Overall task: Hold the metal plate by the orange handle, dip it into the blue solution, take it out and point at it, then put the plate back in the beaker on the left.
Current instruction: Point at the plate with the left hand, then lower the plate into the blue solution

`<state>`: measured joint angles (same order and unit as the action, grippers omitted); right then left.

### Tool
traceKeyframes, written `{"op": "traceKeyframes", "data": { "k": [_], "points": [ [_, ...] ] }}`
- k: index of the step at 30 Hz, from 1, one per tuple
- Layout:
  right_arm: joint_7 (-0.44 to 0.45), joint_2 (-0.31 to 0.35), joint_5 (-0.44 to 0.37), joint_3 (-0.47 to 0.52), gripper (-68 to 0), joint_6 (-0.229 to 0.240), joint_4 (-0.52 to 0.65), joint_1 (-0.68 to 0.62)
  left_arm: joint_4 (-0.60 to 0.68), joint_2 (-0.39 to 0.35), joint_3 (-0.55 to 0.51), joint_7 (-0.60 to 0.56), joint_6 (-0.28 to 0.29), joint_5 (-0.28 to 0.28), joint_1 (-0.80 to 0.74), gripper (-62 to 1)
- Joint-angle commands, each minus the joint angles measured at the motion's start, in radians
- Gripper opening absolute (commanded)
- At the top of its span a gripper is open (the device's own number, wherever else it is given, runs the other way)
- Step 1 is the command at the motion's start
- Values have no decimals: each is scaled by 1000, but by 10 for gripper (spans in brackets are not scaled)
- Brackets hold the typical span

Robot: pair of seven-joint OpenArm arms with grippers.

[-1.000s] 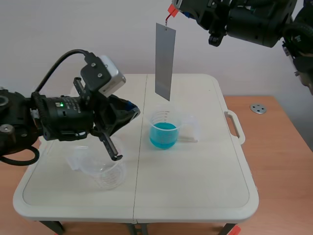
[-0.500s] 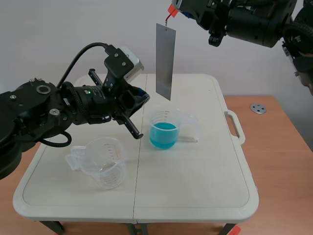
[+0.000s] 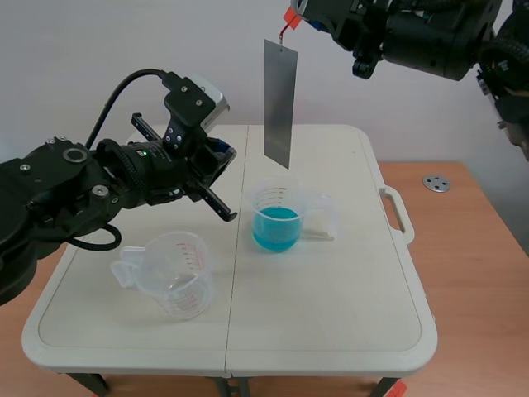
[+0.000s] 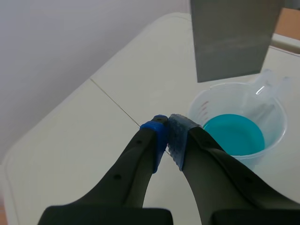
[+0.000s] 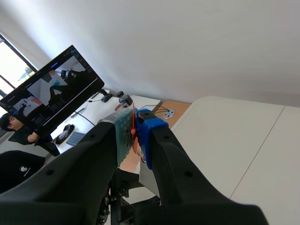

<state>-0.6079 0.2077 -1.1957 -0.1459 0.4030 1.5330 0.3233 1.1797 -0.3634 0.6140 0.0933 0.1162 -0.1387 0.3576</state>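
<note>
Now | cream table [image 3: 331, 306], white wall [image 3: 124, 50] | L gripper [image 4: 166, 123] clenched | R gripper [image 5: 132, 123] grips orange handle [image 3: 290, 16]

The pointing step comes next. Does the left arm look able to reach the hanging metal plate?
Probably yes: only open air lies between the left arm, jaws shut, and the plate.

You: plate [image 3: 279, 103] hangs above blue cup [image 3: 277, 217] | left gripper [image 4: 167, 127] near its side | empty cup [image 3: 175, 277] free on top
</note>
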Motion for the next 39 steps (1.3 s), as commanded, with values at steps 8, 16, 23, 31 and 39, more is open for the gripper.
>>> {"op": "traceKeyframes", "data": {
  "k": [8, 16, 23, 31, 39],
  "points": [
    [19, 2, -11, 6, -661, 1, 11, 28, 21, 2, -6, -26, 2, -5, 11, -593],
    [19, 2, -1, 6, -661, 1, 11, 28, 32, -53, -10, -32, -3, -7, -7, -592],
    [19, 2, 22, 6, -661, 1, 11, 28, 174, -289, -109, -105, -47, -56, -219, -592],
    [21, 2, 22, 6, -661, 2, -24, 28, 309, -520, -349, -105, -65, -191, -602, -592],
    [39, -3, 22, -19, -661, 17, -106, 28, 316, -530, -597, -101, -113, -214, -999, -592]
  ]
}}
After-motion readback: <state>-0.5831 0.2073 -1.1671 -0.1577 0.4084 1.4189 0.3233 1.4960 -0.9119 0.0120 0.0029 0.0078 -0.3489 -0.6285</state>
